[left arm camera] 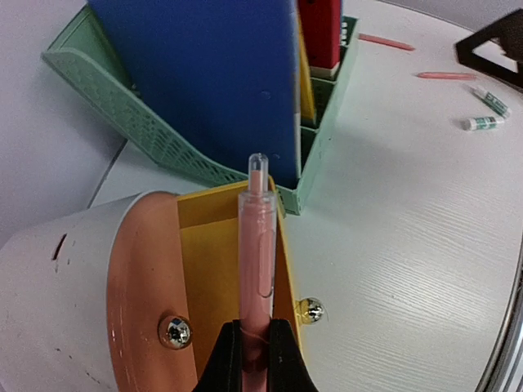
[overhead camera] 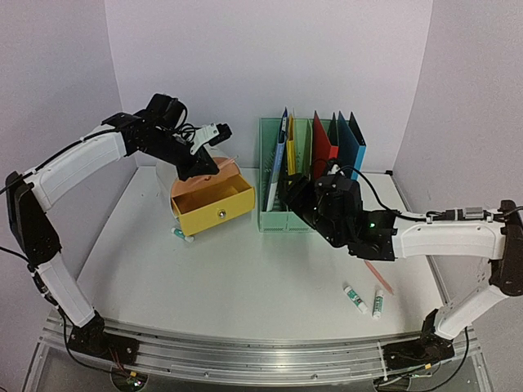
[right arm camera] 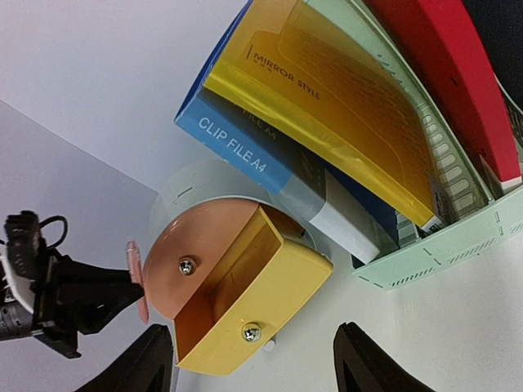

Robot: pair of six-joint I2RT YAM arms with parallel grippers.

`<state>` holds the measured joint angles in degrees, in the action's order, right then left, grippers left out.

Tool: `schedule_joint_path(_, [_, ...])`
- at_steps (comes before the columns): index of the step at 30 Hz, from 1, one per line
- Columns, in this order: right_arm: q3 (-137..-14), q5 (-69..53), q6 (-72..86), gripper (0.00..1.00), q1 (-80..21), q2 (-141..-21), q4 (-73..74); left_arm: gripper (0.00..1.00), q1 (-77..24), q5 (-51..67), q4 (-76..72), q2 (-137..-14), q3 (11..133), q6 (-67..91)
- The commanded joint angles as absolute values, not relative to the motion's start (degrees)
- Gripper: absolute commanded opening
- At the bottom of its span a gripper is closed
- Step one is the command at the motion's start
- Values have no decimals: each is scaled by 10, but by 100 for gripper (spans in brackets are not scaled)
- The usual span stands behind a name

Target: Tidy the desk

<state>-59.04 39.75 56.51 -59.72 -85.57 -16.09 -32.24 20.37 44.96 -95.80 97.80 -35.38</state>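
Observation:
On the white desk stands a small round-topped organizer with an open yellow drawer under a closed orange one. My left gripper hangs just above the drawer, shut on a pink pen that points out over the yellow drawer. My right gripper is high in front of the green file rack, open and empty. In its wrist view the fingers stand either side of the yellow drawer without touching it, and the pink pen shows at the left.
The rack holds blue, yellow and red folders. A loose pink pen and two white glue sticks lie at the near right. A small white-green item lies by the organizer's foot.

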Motion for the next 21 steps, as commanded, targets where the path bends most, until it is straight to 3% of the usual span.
schedule_joint_path(1, [-583,427,551,69,-599,-827,-155,0,-322,116,427,-998,995,-229])
schedule_joint_path(6, [-582,432,537,70,-599,-823,-148,2,-322,81,416,-1027,1005,-216])
schedule_joint_path(15, [-601,448,513,71,-554,-785,33,46,-323,84,421,-1019,997,-229])
schedule_joint_path(21, [-589,468,515,60,-455,-698,233,55,-322,160,406,-969,975,-254])
